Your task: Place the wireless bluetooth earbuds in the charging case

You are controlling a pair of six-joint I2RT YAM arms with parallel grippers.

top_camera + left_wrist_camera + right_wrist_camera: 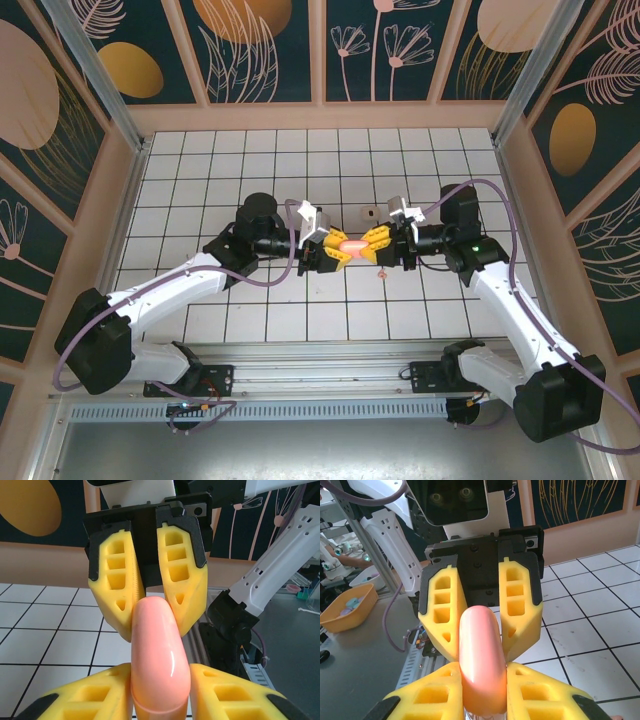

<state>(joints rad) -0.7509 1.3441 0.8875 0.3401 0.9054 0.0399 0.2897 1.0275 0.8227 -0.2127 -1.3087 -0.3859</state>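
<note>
The charging case is held off the tabletop near its middle, bridged between two sets of yellow jaws that face each other tip to tip. The right jaws, reaching in on the right arm, are clamped on the case's right end, with the salmon shell pinched between both pads. The left jaws, on the left arm, straddle its left end with only a narrow gap. Their pads lie at or just beside the shell, and I cannot tell whether they press it. From each wrist view the case shows edge-on, a slim rounded pebble running straight from one pair of jaws into the other.
</note>
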